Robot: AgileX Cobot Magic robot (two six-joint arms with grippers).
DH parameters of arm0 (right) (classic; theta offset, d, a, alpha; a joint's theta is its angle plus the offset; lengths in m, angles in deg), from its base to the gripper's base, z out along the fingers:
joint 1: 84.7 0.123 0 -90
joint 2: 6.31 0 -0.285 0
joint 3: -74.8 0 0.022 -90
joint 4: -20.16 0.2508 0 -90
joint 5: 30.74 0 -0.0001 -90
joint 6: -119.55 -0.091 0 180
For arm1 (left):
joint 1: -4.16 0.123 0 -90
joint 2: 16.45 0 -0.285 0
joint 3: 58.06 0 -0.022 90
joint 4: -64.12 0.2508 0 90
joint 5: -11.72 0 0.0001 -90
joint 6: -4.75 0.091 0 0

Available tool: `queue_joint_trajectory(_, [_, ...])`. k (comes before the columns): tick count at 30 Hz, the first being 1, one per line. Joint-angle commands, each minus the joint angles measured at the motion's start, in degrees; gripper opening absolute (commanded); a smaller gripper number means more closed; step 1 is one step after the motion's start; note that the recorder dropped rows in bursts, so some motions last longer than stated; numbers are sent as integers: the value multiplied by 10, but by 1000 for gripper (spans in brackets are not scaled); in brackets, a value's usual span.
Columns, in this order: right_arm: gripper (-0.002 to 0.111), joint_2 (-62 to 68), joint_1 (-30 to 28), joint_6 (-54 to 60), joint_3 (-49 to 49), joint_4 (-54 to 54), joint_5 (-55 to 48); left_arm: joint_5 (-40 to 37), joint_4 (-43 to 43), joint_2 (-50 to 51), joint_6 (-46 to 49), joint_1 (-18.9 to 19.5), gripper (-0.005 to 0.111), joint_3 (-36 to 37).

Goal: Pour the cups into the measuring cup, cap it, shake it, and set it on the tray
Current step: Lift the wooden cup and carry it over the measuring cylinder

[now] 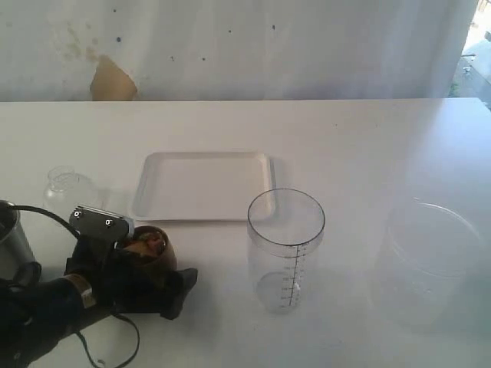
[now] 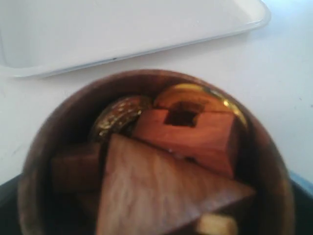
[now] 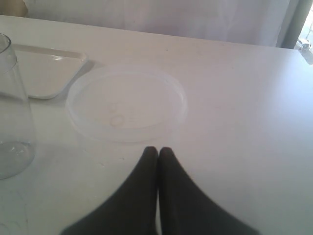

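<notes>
The brown wooden cup (image 1: 156, 249) holds wooden blocks and gold coins; in the left wrist view its rim (image 2: 58, 127) fills the picture. My left gripper (image 1: 157, 270) is open around it at the front left of the table, one black finger showing on the cup's right. The steel tumbler (image 1: 11, 234) stands at the far left edge. To the cup's right, the measuring cup (image 1: 285, 245) stands upright and open. Behind them lies the white tray (image 1: 203, 184), with the clear cap (image 1: 67, 184) to its left. My right gripper (image 3: 158, 150) is shut on nothing, out of the exterior view.
A wide unmarked clear container (image 1: 433, 261) stands at the right, just beyond my right fingertips (image 3: 150, 152) in the right wrist view. A white curtain backs the table, with a brown patch (image 1: 113, 80) on it at the left. A black cable loops under my left arm.
</notes>
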Motion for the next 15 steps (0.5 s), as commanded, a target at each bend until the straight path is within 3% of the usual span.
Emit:
queue_joint_trajectory(1, [0,-3,2,0,2,-3,1,33,5,0,13,-1,63,3])
queue_joint_trajectory(2, [0,-3,2,0,2,-3,1,32,6,0,13,-1,52,3])
queue_joint_trajectory(3, [0,-3,2,0,2,-3,1,18,19,0,15,-1,20,3])
queue_joint_trajectory(4, [0,-3,2,0,2,-3,1,16,30,0,18,-1,2,3])
queue_joint_trajectory(7, [0,-3,2,0,2,-3,1,27,84,-3,28,-1,0,3])
queue_joint_trajectory(11, [0,-3,2,0,2,-3,1,29,83,-66,59,-1,0,3])
queue_joint_trajectory(15, [0,-3,2,0,2,-3,1,-80,96,-180,61,-1,0,-24])
